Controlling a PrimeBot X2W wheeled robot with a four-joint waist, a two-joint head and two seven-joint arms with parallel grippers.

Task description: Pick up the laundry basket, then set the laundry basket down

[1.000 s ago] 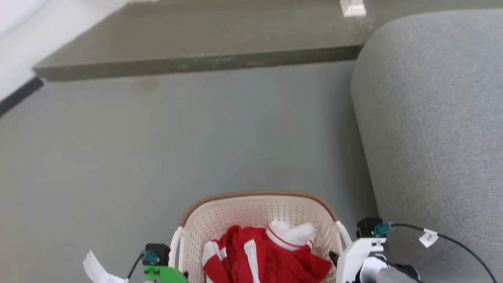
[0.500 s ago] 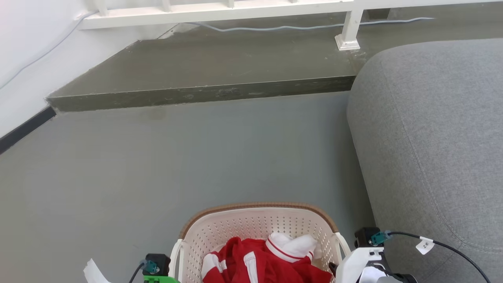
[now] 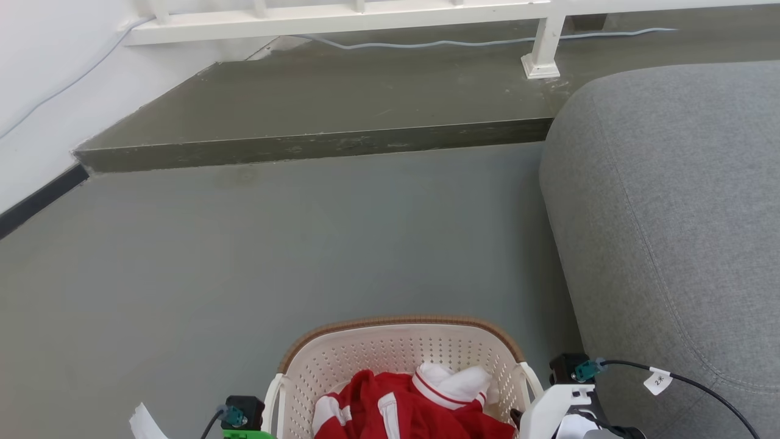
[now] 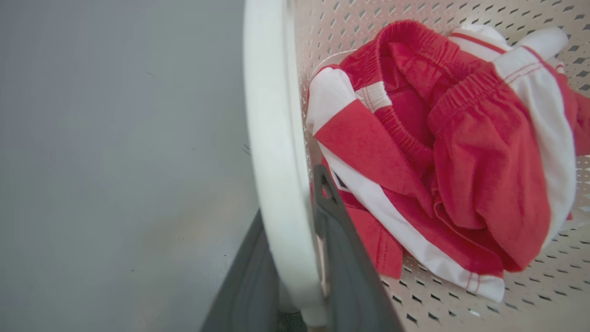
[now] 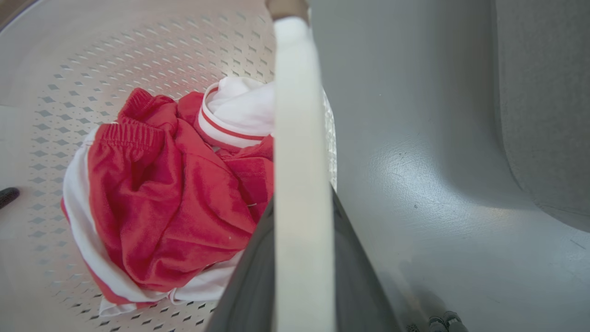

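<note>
Grey floor point(image 3: 244, 256), a dark raised step point(image 3: 317, 146) under a white railing point(image 3: 341, 15), and a grey sofa point(image 3: 670, 213) on my right. A second ago the railing was out of frame and the step sat higher in the head view. The whole picture has shifted, so that's the camera tilting up, not the room moving. Over the last half second almost nothing changes, so the view has settled. The basket point(image 3: 399, 319) sits a touch lower in frame but keeps its place between my wrists at the bottom centre, just beside the sofa. I read that as the lift being done and the basket riding with me, with set-down next. I can't confirm floor clearance from these views. The left gripper point(image 4: 292, 198) is closed tight on the left handle point(image 4: 272, 138), one finger on each side of the white bar. The right gripper point(image 5: 302, 198) is clamped the same way on the right handle point(image 5: 297, 115). The basket's opening faces up and the rim looks level, with red and white clothes point(image 4: 438, 161) heaped inside. The rounded brown far edge points away from me toward the step. The long axis probably runs left-right, handle to handle, but the near side is cut off, so that's a guess.
</note>
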